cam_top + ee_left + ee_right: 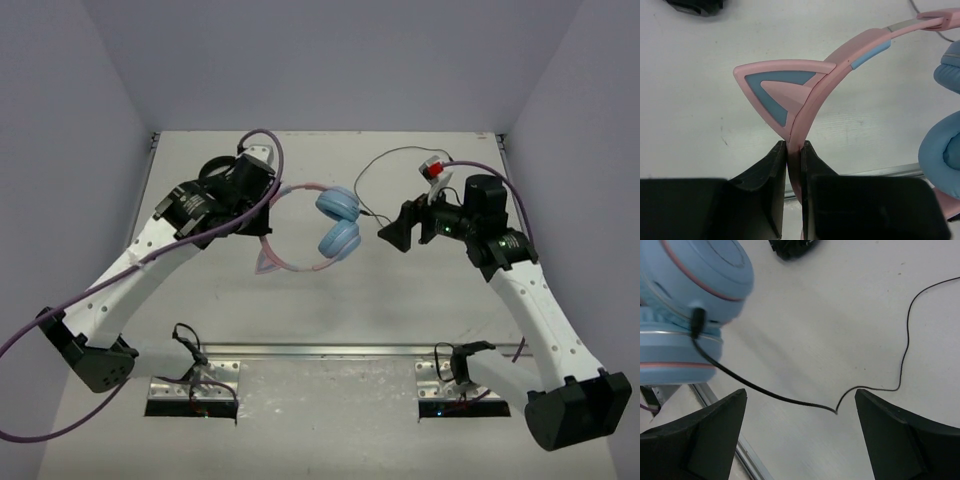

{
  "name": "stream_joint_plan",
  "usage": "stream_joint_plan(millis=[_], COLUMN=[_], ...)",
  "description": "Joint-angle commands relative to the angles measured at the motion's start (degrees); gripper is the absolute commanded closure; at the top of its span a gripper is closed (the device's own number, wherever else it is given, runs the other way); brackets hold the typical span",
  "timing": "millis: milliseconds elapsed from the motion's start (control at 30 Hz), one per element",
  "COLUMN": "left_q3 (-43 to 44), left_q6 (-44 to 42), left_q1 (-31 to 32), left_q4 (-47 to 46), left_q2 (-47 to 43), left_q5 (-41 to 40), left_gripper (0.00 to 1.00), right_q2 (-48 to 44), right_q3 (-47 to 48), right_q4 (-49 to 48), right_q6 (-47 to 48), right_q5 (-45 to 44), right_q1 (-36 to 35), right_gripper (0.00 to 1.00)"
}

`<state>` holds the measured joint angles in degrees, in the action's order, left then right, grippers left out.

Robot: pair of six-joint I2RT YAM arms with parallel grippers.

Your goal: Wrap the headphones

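Note:
The headphones [322,232] hang above mid-table, with a pink headband [840,65], a cat ear [777,90] and two light-blue earcups [338,222] stacked together. My left gripper [794,146] is shut on the headband just below the cat ear; from above it [263,222] sits at the band's left side. The thin black cable [790,400] plugs into an earcup [690,285] and trails across the table between the open fingers of my right gripper [801,392]. That gripper [390,235] hovers just right of the earcups with nothing held.
A small red and white part sits on top of my right wrist, near where the cable [375,165] loops away. A metal rail [330,350] runs across the near edge of the table between the arm bases. Grey walls close in the sides and back.

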<state>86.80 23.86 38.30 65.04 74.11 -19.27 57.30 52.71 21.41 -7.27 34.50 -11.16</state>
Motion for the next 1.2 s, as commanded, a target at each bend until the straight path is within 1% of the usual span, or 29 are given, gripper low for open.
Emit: stream_joint_plan(millis=[0,67,100,133,233,367,400,467,500,567,633,667,700,767,933,967,1000,1033,1067,1133,1167], left_q3=[7.92,9.43,10.39,10.58,11.1,12.42,13.82,15.67,17.59,20.67,22.0,22.61,22.53,22.01,23.14,23.41,23.85,24.02,24.11,24.2,24.2], left_q6=[5.14,6.11,6.46,6.81,7.61,9.54,10.06,11.55,12.0,13.4,15.33,16.04,16.57,17.89,18.68,18.77,19.29,19.47,19.56,19.91,19.91], left_q1=[-0.07,-0.07,-0.07,-0.07,-0.07,-0.07,-0.07,-0.07,-0.07,-0.07,-0.07,-0.07,-0.07,-0.07,-0.07,-0.07,-0.07,-0.07,-0.07,-0.07,-0.07], left_q4=[-0.88,-0.7,-0.7,-0.87,-1.4,-1.4,-1.23,-1.14,-1.05,-0.35,0.97,1.06,0.36,-1.22,-0.52,-0.26,0.26,0.62,0.79,1.23,1.32], left_q2=[-4.23,-4.15,-4.15,-4.15,-4.58,-4.85,-4.85,-4.85,-4.85,-4.59,-4.67,-4.93,-5.72,-6.51,-6.34,-6.43,-6.69,-6.69,-6.95,-6.96,-6.96], left_q5=[0.9,2.38,3.96,4.76,7.83,10.21,10.56,10.74,10.92,9.87,8.38,7.41,7.49,8.62,9.6,8.64,7.76,6.97,5.57,4.42,3.8], left_gripper=[1.0,1.0,1.0,1.0,1.0,1.0,1.0,1.0,1.0,1.0,1.0,1.0,1.0,1.0,1.0,1.0,1.0,1.0,1.0,1.0,1.0], right_q2=[2.2,2.73,3.08,3.52,5.28,7.65,8.35,8.71,8.71,8.97,9.41,9.67,9.94,10.64,10.91,10.73,10.47,10.03,8.2,5.3,1.28], right_q3=[-1.2,-3.04,-3.48,-3.66,-2.88,-2.52,-2.61,-3.14,-3.49,-3.84,-3.32,-3.4,-3.58,-4.28,-5.25,-5.25,-4.99,-4.81,-4.63,-5.85,-7.17], right_q4=[-7.85,-10.23,-11.99,-12.61,-15.94,-21.05,-23.67,-25.7,-27.63,-28.61,-29.05,-29.49,-30.54,-31.51,-35.82,-35.74,-35.21,-34.16,-30.85,-28.27,-27.66], right_q6=[-0.81,-3.36,-3.8,-4.59,-7.57,-11.53,-12.93,-14.17,-14.7,-15.06,-15.49,-15.76,-16.19,-16.64,-19.1,-19.27,-19.36,-19.1,-18.14,-17.43,-16.91], right_q5=[2.13,3.73,3.47,3.21,4.26,5.05,4.7,3.39,1.55,0.22,1.35,2.23,3.11,3.64,3.73,3.91,3.99,3.82,3.3,2.15,1.37], right_q1=[-0.79,-1.76,-2.89,-3.34,-3.61,-3.61,-3.61,-3.52,-3.52,-3.52,-3.52,-3.52,-3.52,-3.52,-3.52,-3.52,-3.52,-3.52,-3.52,-3.52,-3.52], right_gripper=[0.11,0.15,0.22,0.25,0.3,0.27,0.27,0.26,0.26,0.3,0.39,0.44,0.46,0.47,0.44,0.4,0.3,0.25,0.19,0.01,0.01])
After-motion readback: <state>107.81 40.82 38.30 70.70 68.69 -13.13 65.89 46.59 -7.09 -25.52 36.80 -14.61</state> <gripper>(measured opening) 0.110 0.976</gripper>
